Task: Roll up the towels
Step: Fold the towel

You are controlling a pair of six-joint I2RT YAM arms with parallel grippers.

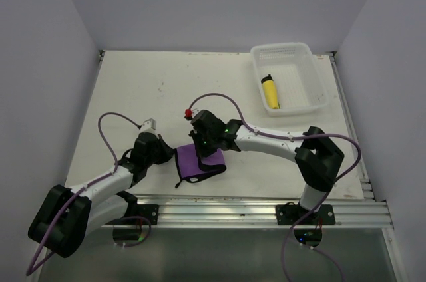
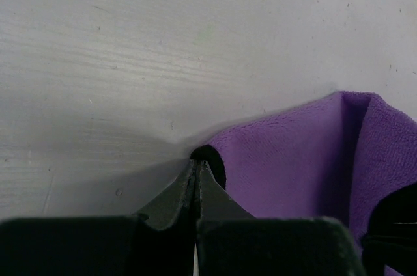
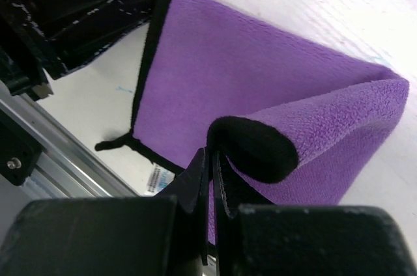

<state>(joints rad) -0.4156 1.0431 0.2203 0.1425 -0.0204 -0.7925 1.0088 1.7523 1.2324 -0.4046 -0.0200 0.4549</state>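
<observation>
**Left gripper** (image 2: pixel 197 164): the fingers are pressed together with no gap. Their tips pinch the black edging (image 2: pixel 210 156) of the purple towel (image 2: pixel 293 165), and the cloth rises off the white table (image 2: pixel 195 41) toward the tips. The rest of the towel spreads to the right of the fingers. Behind them, the left arm (image 1: pixel 100 185) lies low and bent, running back to its elbow at the near left corner.

**Right gripper** (image 3: pixel 210 155): the fingers are likewise closed, on the towel's opposite black-edged border. Just beyond the tips this border curls over in a soft fold, so that purple cloth doubles back over the flat part. The towel's black loop (image 3: pixel 114 142) trails on the table past the flat part, near the aluminium rail (image 3: pixel 58 159). The right arm (image 1: pixel 273 142) reaches leftward from a raised elbow above its base.

**Both grippers**, seen from above, face each other across the purple towel, which lies between them near the rail.

**Yellow towel** (image 1: pixel 269 92): it lies rolled in the white basket (image 1: pixel 281 47), well apart from both pairs of fingers, far beyond the right gripper.
</observation>
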